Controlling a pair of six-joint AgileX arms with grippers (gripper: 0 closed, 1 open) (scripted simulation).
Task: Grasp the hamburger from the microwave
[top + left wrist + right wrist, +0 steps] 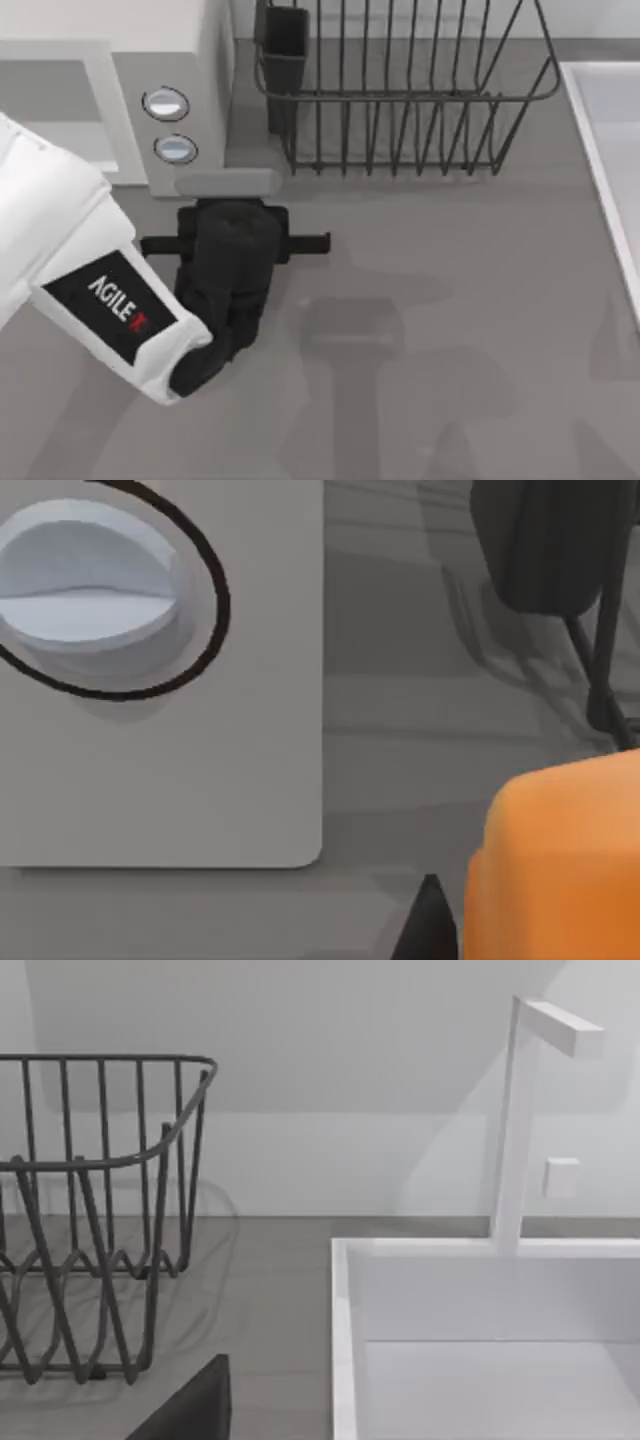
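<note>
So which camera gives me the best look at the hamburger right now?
The left wrist view: the hamburger shows close up as an orange block beside the microwave front. In the top view the left gripper sits just in front of the microwave's control strip, covering whatever lies beneath it. The right wrist view faces the dish rack and sink.

The microwave (190, 80) is an off-white box at the counter's far left, with a grey window panel and two round silvery-blue knobs, one above the other, on its control strip. In the left wrist view, the hamburger (565, 865) shows as a rounded orange bun close to the camera, near the microwave's front corner.
</note>
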